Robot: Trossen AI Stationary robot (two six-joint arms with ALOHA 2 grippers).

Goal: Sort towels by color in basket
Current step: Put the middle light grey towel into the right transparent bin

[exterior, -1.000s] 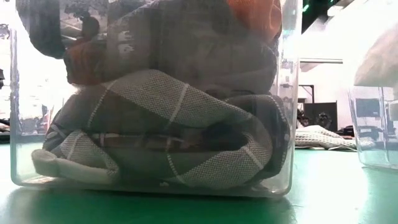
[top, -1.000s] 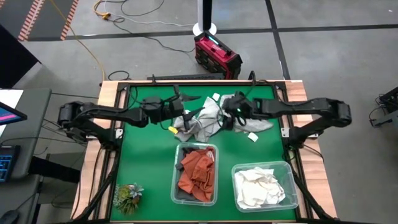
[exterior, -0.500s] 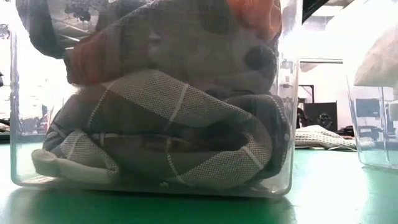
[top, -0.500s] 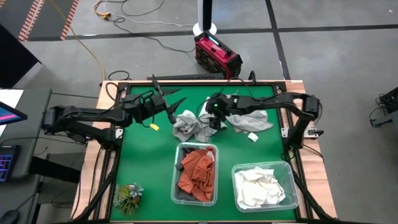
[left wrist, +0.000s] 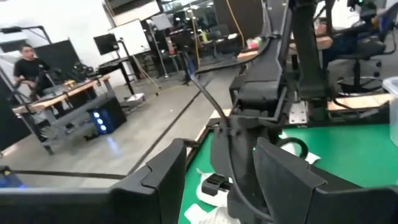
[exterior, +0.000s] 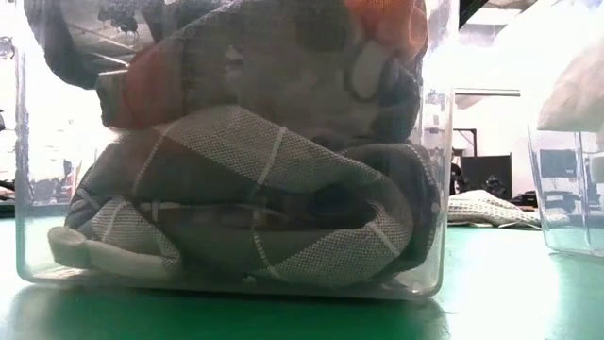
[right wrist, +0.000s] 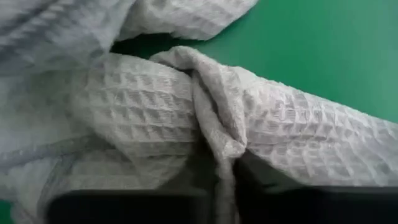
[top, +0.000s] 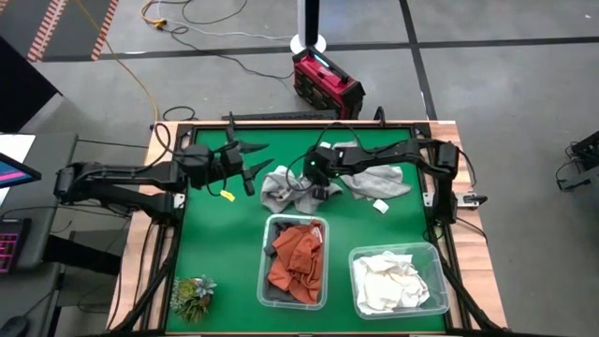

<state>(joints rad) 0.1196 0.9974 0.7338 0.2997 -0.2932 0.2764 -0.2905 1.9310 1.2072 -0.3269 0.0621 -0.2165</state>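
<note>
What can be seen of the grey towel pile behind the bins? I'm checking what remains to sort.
The crumpled pile of light grey waffle-weave towels lies on the green table mat, behind the clear plastic bin of rust-orange towels. Soft and bunched into folds, it spreads toward the right edge, with a small white tag at its near side. The right claw is down on its middle, its wrist view filled with bunched cloth.

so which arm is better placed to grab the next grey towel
Probably the right. Its gripper sits on the light grey towel, cloth bunched right at its fingers in its wrist view. The left gripper is open, empty, off to the side.
</note>
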